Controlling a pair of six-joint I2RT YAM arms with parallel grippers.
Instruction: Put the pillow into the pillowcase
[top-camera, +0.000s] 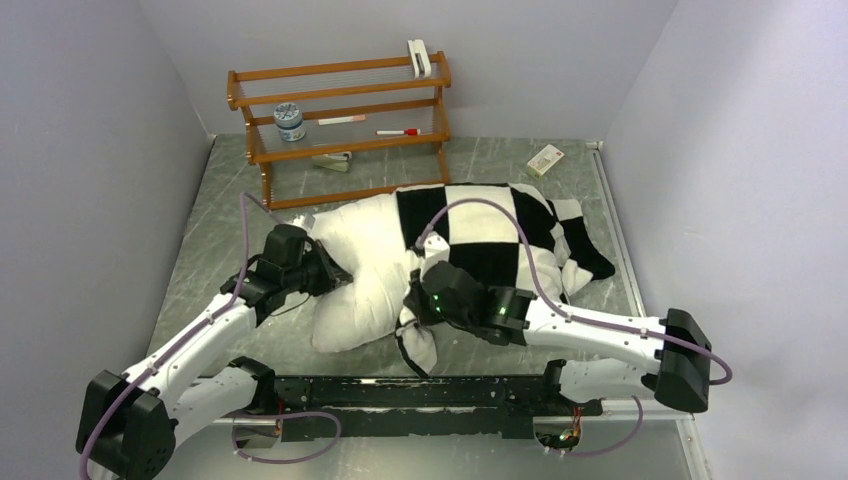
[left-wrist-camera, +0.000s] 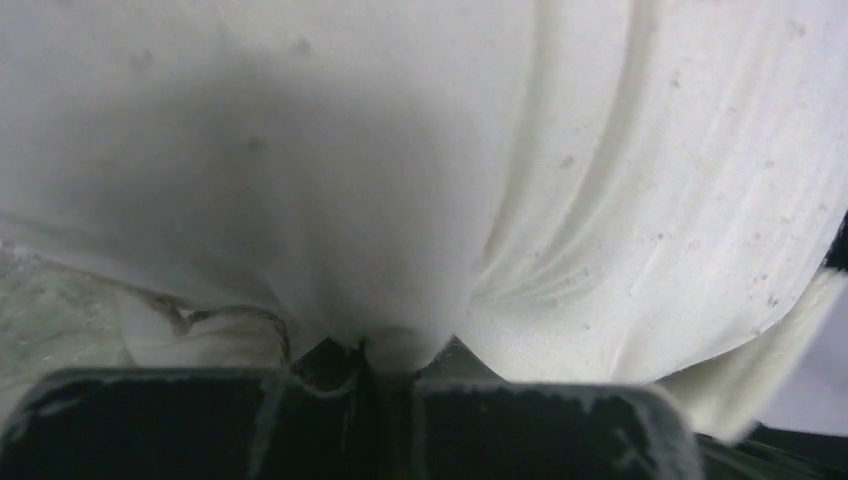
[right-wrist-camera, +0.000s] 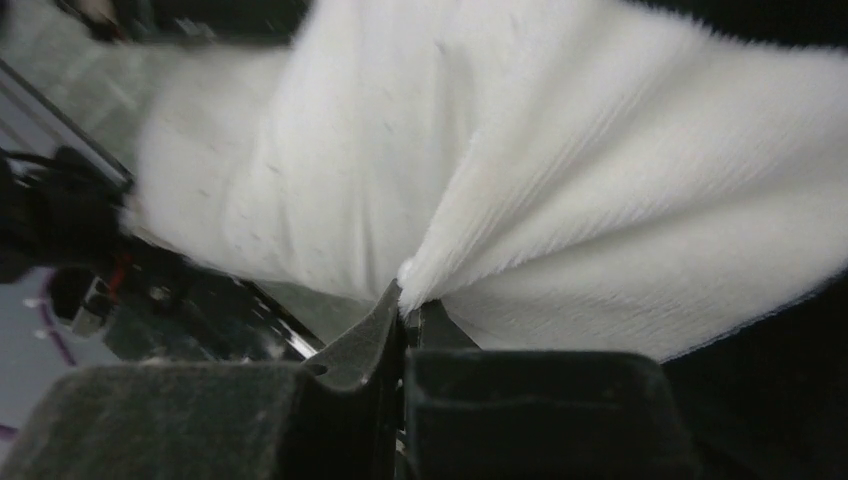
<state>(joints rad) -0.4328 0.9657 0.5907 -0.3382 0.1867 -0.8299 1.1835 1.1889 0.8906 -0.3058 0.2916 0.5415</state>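
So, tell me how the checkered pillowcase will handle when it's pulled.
The pillowcase will probably be floppy: it drapes over the pillow and fans into folds where the right claw pinches it. Its plush nap likely drags on the pillow rather than sliding. Probably light, too soft to hold its mouth open.

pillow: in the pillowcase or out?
Partly in. The pillow's right end is covered by the checkered pillowcase; its left half sticks out, bare white.
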